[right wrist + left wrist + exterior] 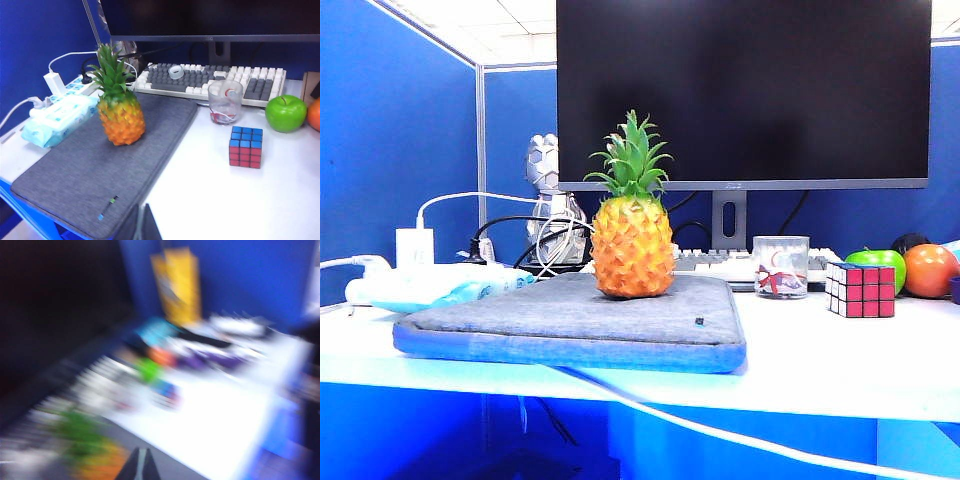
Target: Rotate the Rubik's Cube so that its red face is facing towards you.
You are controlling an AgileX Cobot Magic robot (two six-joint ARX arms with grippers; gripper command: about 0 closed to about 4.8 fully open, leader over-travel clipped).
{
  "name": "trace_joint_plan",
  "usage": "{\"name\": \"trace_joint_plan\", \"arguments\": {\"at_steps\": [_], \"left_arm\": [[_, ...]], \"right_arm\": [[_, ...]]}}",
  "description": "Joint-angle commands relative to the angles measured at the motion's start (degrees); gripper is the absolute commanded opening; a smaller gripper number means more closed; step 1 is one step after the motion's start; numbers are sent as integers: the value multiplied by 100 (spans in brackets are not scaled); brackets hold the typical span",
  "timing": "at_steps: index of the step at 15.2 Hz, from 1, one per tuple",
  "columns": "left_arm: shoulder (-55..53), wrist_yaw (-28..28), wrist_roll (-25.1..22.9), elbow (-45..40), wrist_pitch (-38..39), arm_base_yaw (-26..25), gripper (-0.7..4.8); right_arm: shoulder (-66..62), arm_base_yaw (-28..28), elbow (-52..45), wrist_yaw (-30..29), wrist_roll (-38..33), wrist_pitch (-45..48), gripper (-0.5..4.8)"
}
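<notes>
Here the Rubik's Cube (245, 146) stands on open white desk, both grippers' jaws clenched empty, well apart from it.

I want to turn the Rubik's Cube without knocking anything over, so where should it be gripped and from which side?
Probably from above, fingers closing on two opposite vertical sides of the Rubik's Cube. It sits flat on the white table with its blue top unobstructed, and flat parallel faces suit a pinch. The plastic cup and green apple stand close behind, so a level approach from there looks crowded.
</notes>
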State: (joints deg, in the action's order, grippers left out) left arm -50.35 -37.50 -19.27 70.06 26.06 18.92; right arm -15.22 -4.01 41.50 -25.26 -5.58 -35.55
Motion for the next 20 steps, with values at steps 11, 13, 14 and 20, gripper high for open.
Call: {"name": "trace_joint_plan", "arguments": {"at_steps": [11, 13, 14, 20], "left_arm": [[2898, 3493, 1784, -3770, -2297, -9, -4], [2776, 3521, 1773, -4210, -2531, -9, -4], [2723, 3628, 1759, -4391, -2612, -9, -5], [2658, 3875, 1456, -5062, -2942, -9, -4]], "right_arm": [[1449, 11, -2243, 603, -1084, 1838, -6], [1449, 11, -2649, 610, -1449, 2481, -6], [1449, 13, -2798, 610, -1478, 2702, -6], [1449, 13, -3451, 636, -1045, 2686, -6]]}}
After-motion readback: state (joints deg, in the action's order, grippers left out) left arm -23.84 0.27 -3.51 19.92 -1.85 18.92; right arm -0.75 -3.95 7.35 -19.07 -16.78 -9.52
